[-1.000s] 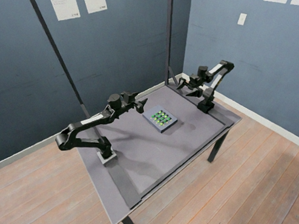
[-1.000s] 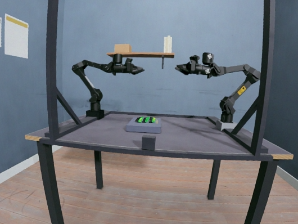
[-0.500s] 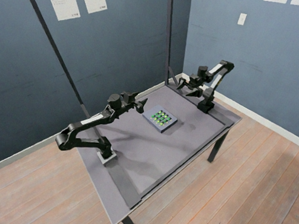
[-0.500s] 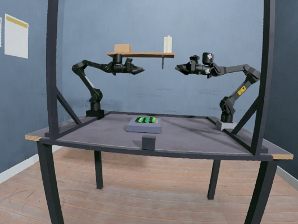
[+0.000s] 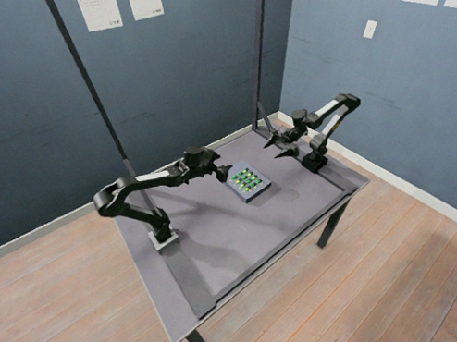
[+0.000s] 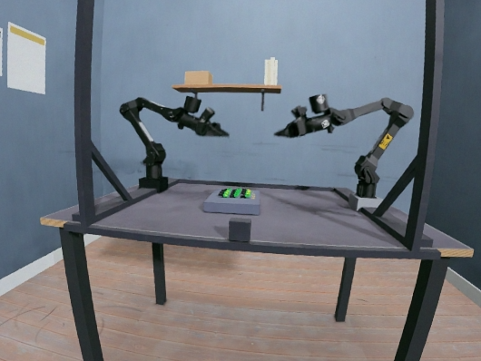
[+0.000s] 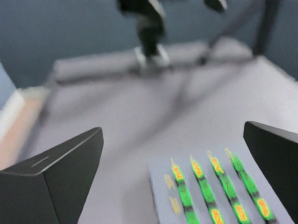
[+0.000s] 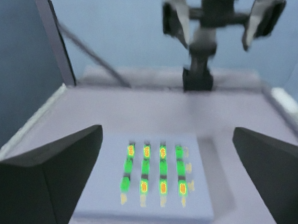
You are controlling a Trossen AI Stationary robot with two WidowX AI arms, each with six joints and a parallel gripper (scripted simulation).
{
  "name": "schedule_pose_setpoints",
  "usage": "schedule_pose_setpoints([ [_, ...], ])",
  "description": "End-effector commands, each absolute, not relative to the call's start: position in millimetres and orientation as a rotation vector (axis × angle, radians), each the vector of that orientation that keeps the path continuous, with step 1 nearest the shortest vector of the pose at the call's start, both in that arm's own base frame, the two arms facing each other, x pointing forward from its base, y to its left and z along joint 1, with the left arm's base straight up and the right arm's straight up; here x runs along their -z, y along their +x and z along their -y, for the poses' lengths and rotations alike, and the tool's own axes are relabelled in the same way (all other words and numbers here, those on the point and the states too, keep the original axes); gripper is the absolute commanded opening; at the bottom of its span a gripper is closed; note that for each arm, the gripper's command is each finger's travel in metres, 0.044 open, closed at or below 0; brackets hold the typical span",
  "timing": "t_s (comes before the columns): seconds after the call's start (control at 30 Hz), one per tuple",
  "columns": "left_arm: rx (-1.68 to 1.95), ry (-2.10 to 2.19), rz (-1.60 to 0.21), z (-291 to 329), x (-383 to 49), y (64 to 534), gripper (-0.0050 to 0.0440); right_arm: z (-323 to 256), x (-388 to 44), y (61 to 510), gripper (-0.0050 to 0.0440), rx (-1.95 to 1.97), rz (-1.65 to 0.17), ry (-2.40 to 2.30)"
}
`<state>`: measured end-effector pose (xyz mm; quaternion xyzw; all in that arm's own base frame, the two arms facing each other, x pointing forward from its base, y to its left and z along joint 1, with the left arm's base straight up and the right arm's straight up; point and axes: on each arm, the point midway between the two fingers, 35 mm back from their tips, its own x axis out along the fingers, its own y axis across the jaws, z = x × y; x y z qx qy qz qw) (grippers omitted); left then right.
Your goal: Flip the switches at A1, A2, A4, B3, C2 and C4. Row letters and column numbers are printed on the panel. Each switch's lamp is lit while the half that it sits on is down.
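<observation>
The switch panel point(image 5: 259, 192) point(image 6: 231, 209) point(image 7: 158, 186) point(image 8: 102, 175) lies on the table between the arms, a low grey-blue box with rows of green and black switches. Several spots on it glow yellow-orange in the wrist views; its printed letters and numbers are too blurred to read. My left gripper point(image 5: 272, 150) point(image 6: 227, 134) point(image 7: 172, 131) is open and empty, high above the table, on the black-based arm. My right gripper point(image 5: 223, 164) point(image 6: 277, 134) point(image 8: 167, 132) is open and empty, high above the table, on the white-based arm. Neither touches the panel.
The dark frame post point(image 5: 257, 59) point(image 6: 84, 113) rises at the table's edge, with another point(image 6: 422, 136) at the other end. A small dark block point(image 6: 240, 229) stands at the table edge near the exterior camera. A wall shelf point(image 6: 227, 88) hangs beyond the table.
</observation>
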<state>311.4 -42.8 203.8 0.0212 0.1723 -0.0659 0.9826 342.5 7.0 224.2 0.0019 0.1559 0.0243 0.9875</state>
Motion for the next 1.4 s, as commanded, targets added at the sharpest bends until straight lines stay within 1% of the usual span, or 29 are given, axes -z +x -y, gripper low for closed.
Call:
schedule_pose_setpoints([
  [0.0,0.188,0.063,-0.443,62.6,-175.5,310.5,0.0400,-5.2,-216.0,360.4,0.0400,-0.049,-0.377,-0.005],
  [0.17,0.258,0.086,-0.581,85.8,-137.5,310.2,0.0400,-2.3,-177.2,378.2,0.0400,-0.041,-0.530,-0.015],
  [0.4,0.306,0.100,-0.660,101.8,-115.6,312.3,0.0400,-1.2,-147.3,392.2,0.0400,-0.041,-0.647,-0.021],
  [0.5,0.310,0.102,-0.671,103.1,-112.2,312.1,0.0400,-1.1,-140.0,394.7,0.0400,-0.042,-0.672,-0.022],
  [0.93,0.307,0.103,-0.662,102.2,-114.6,312.3,0.0400,-2.1,-139.2,391.8,0.0400,-0.044,-0.672,-0.017],
  [1.0,0.304,0.108,-0.674,100.4,-109.8,309.7,0.0400,-2.1,-139.2,391.8,0.0400,-0.044,-0.672,-0.017],
  [1.07,0.308,0.106,-0.667,101.8,-112.8,313.1,0.0352,-0.2,-152.5,393.2,0.0400,-0.039,-0.645,-0.018],
  [1.13,0.308,0.106,-0.667,101.8,-112.8,313.1,0.0352,-0.2,-152.5,393.2,0.0400,-0.039,-0.645,-0.018],
  [1.27,0.324,0.132,-0.685,99.4,-110.6,316.5,0.0256,2.6,-175.7,388.1,0.0400,-0.029,-0.612,-0.011],
  [1.37,0.359,0.178,-0.711,97.7,-109.6,321.6,0.0184,5.8,-205.1,379.1,0.0400,-0.018,-0.571,-0.005],
])
